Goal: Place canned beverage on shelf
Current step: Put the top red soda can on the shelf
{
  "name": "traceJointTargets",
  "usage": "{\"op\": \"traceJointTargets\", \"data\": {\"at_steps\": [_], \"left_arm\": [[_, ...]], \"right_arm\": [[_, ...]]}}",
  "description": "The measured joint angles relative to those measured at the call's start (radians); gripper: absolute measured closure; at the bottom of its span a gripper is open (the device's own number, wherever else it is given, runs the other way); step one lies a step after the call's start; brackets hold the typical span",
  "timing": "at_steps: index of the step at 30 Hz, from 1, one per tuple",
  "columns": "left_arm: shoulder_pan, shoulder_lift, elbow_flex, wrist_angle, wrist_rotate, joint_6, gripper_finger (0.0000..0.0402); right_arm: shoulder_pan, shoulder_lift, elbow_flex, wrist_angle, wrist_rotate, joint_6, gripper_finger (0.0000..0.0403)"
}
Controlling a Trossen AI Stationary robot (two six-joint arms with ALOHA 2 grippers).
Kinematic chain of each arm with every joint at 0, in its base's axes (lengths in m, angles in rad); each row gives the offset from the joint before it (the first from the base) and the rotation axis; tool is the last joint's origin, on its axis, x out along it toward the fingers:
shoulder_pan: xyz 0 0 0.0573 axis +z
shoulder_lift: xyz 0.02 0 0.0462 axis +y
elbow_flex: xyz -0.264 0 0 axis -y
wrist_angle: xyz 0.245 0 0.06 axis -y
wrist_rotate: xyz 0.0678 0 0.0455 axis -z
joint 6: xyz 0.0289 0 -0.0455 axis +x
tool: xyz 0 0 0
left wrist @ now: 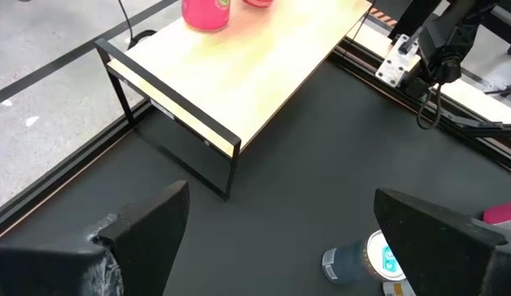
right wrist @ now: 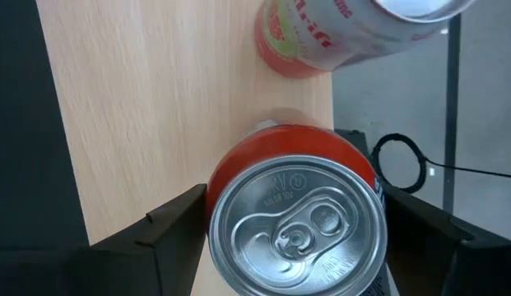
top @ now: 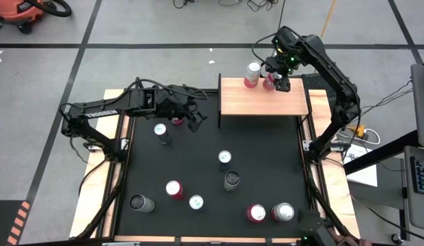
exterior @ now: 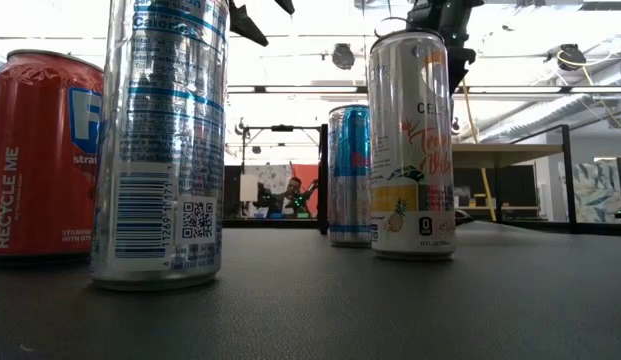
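The shelf (top: 263, 99), a light-wood board on a black frame, stands at the far side of the black mat. A pink-and-white can (top: 252, 74) stands on its far edge. Right beside that can is a red can (right wrist: 296, 222) with a silver top, and my right gripper (top: 280, 79) is shut on it from above. My left gripper (top: 192, 117) hangs open over the mat to the left of the shelf with nothing between its fingers (left wrist: 148, 238). The shelf (left wrist: 239, 66) also lies ahead in the left wrist view. My right gripper pinches the red can's side wall (right wrist: 218, 181) near its top, one finger (right wrist: 169, 234) on each side. The fingers come steeply from above. The can is upright over the shelf's far right part. Its body hides whether its base rests on the board.
Several more cans stand across the mat, among them a silver one (top: 162, 132), a grey one (top: 231, 180) and a red and silver pair (top: 269, 213) at the near edge. Wooden strips (top: 109, 171) border the mat. Most of the board's near half is bare.
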Motion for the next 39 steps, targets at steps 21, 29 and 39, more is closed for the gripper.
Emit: {"op": "traceJointTargets", "data": {"at_steps": [21,29,39], "left_arm": [[0.000,0.000,0.000,0.000,-0.001,-0.001,0.0015],[0.000,0.000,0.000,0.000,0.000,-0.001,0.0015],[0.000,0.000,0.000,0.000,0.000,-0.001,0.0015]], "right_arm": [[-0.008,0.012,0.000,-0.001,0.006,-0.011,0.0126],[-0.013,0.012,0.001,-0.009,-0.029,-0.010,0.0126],[-0.026,0.012,0.001,-0.018,-0.047,-0.011,0.0122]]}}
